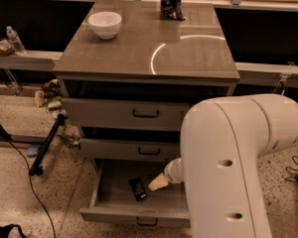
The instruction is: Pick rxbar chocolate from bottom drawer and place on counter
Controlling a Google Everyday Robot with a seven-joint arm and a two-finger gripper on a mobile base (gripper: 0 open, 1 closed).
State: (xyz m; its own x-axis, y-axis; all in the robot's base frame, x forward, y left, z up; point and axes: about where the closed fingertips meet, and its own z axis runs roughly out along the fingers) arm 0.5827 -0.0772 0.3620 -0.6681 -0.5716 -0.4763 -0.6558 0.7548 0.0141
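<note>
Bottom drawer [114,182] is open w/ rxbar chocolate [137,188] flat nr its middle. Tool [158,182] is just beside it, toward drawer's right edge; can't tell if wide or narrow. White bowl [105,24] sits nr table [139,53] back-left corner.

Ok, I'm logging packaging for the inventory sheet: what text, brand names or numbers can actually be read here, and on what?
No text can be read.
rxbar chocolate in the bottom drawer, just left of the gripper: pale print, too blurred to read.
Dark snack bag on the counter: no legible print.
Bottle on the left ledge: label too small to read.
</note>
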